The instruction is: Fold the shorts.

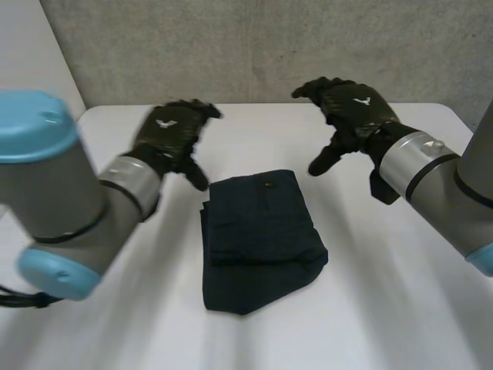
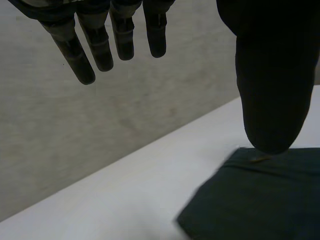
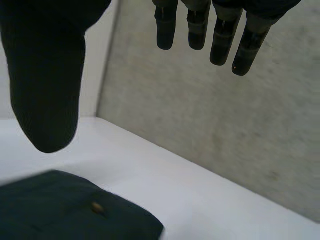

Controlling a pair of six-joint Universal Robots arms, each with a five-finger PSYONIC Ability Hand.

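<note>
We see the dark navy shorts (image 1: 262,239) lying folded into a compact bundle in the middle of the white table (image 1: 400,308). Their long axis runs from the far side toward the robot. The waistband end, with its small button (image 1: 267,185), points at the grey wall (image 1: 254,46), and the rounded fold faces the near edge. The left hand (image 1: 173,135) hovers just off the bundle's far left corner, and the right hand (image 1: 350,112) is beyond its far right corner. On both we find the fingers (image 2: 100,45) straight and the thumb (image 2: 270,90) spread wide, holding nothing.
</note>
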